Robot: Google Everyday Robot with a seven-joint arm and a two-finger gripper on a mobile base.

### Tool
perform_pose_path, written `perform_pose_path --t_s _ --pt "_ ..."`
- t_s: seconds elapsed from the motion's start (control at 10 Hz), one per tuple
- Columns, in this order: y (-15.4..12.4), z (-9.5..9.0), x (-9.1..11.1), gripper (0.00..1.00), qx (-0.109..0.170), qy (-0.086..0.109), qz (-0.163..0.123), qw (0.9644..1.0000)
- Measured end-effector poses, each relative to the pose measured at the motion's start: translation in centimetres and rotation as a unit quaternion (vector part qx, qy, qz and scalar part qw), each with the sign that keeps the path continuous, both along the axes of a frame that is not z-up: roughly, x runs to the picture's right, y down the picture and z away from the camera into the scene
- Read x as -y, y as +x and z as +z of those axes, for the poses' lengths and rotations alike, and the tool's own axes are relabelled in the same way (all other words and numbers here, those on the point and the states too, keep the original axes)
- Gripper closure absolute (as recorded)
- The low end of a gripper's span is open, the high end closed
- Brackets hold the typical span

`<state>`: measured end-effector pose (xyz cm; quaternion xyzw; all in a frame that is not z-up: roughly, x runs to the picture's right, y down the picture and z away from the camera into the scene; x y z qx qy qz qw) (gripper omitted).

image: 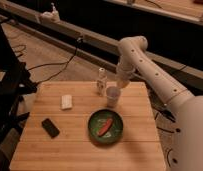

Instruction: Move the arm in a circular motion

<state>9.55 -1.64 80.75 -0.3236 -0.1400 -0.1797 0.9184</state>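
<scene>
The claw is held over the far edge of the pale slatted wooden counter, just above and beside a small white cup; whether it is open or closed cannot be told. The cream-white tubular arm is bent at a bulky joint above it. The cup, and the small clear bottle next to it, are passed over if a circle is swept at this height. Open room is offered above the counter and past its right edge.
</scene>
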Motion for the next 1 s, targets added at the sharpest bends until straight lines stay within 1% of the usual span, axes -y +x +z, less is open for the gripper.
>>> perform_pose_path --t_s 0.1,0.2,0.3,0.4,0.5,0.6,0.7,0.8,0.9,1.0 --pt "-2.7 -0.6 0.0 1.0 0.03 0.003 -0.016 0.9994" --pt "-5.2 -1.9 -0.6 1.0 0.065 0.0 -0.029 0.9975" --pt "-6.7 -3.4 -1.6 1.0 0.094 -0.007 -0.037 0.9949" --pt "-7.6 -5.3 -3.1 1.0 0.121 -0.015 -0.043 0.9917" --pt "-7.1 -6.8 -4.5 1.0 0.132 -0.022 -0.045 0.99" --pt "-5.5 -8.3 -5.8 1.0 0.132 -0.027 -0.042 0.9899" --pt "-2.8 -9.5 -7.3 1.0 0.117 -0.034 -0.032 0.992" --pt "-0.5 -9.8 -8.1 1.0 0.095 -0.038 -0.02 0.9945" --pt "3.0 -9.6 -8.9 1.0 0.059 -0.042 0.001 0.9974" --pt "7.1 -9.2 -9.5 1.0 0.014 -0.047 0.025 0.9985"
